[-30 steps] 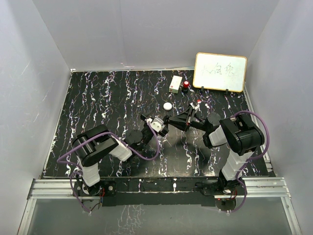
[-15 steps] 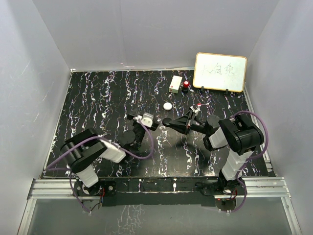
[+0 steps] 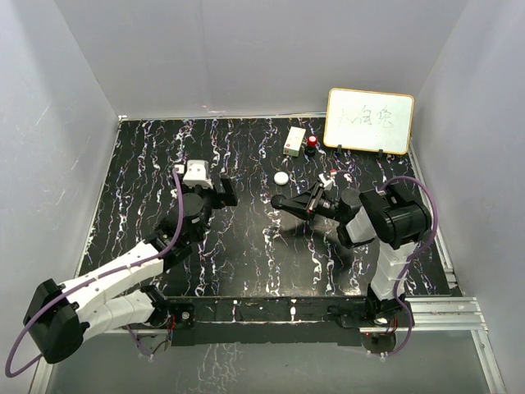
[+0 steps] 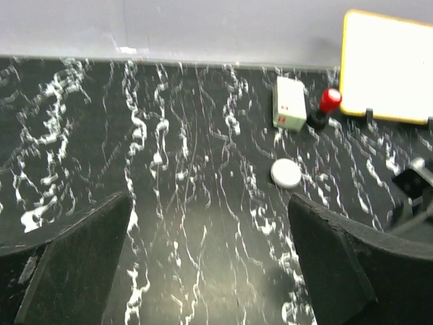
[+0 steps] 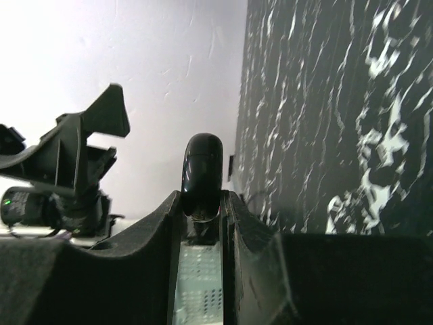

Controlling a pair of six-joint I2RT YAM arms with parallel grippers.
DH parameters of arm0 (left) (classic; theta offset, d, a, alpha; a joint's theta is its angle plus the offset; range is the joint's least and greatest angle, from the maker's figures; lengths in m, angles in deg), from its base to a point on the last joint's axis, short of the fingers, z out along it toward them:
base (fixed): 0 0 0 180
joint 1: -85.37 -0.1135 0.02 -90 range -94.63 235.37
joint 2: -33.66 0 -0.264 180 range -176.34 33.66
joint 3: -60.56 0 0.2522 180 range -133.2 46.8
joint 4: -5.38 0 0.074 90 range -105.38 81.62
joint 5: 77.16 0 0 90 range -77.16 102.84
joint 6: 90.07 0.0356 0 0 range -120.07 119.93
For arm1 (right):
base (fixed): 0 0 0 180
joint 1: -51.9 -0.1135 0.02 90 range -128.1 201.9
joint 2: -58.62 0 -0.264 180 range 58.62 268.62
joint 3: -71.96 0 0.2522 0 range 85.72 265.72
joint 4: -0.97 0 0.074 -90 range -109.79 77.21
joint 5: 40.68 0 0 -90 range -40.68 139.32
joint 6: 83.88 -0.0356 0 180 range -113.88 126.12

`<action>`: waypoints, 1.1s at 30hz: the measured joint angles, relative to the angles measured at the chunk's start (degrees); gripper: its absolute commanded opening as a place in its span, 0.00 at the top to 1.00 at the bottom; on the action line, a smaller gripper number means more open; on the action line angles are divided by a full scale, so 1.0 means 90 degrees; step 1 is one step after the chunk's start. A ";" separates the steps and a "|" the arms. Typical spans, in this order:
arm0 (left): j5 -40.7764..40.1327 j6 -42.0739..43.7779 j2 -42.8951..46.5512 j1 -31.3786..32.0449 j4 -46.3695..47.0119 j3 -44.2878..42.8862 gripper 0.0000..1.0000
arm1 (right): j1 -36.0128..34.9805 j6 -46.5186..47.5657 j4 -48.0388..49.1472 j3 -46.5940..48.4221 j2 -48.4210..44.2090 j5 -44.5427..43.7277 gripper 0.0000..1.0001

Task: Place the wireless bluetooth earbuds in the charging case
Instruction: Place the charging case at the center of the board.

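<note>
Item: black puck (image 5: pixel 203 172), glossy and seen edge-on, judged to be the charging case; pinched upright between the fingers of the right hand (image 3: pixel 279 202), which is clenched on it and carries it above the counter (image 3: pixel 164 164). Whether its lid stands open cannot be told. Earbuds: not made out in any view, so their place is unknown. Left hand (image 4: pixel 210 200): released, fingers spread wide, nothing between them, well apart from the right hand. Step, as judged: left hand done at the case, right hand lowering it to the counter. The next move calls for setting the case down on the counter, then opening the right hand. Also present: white puck (image 4: pixel 286 173) ahead-right of the left hand, just beyond the right hand's tip and likeliest to be brushed; white box (image 4: pixel 289 103), red-capped item (image 4: pixel 329 100) and whiteboard (image 4: pixel 389 68) farther ahead-right.
</note>
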 measured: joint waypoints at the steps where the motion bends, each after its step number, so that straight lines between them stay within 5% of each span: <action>1: 0.0058 -0.0112 0.0002 0.0000 -0.0294 -0.0090 0.02 | 0.0000 0.0185 -0.0170 0.0107 -0.0007 -0.0063 1.00; 6: 0.0440 -0.0629 -0.0126 -0.0005 -0.1702 -0.0563 0.01 | 0.0000 0.1027 -0.1435 0.0578 -0.0129 -0.0396 1.00; 15: 0.0818 -0.1056 -0.0143 -0.0005 -0.2691 -0.1022 0.02 | 0.0000 0.2152 -0.3978 0.1328 -0.0253 -0.0952 1.00; 26: 0.0974 -0.1156 -0.0410 -0.0537 -0.3699 -0.2217 0.02 | 0.0000 0.2528 -0.5173 0.1401 -0.0253 -0.1321 0.99; 33: 0.1838 -0.1387 -0.0852 -0.1639 -0.4257 -0.2846 0.02 | 0.0000 0.2572 -0.5374 0.1445 -0.0253 -0.1365 0.47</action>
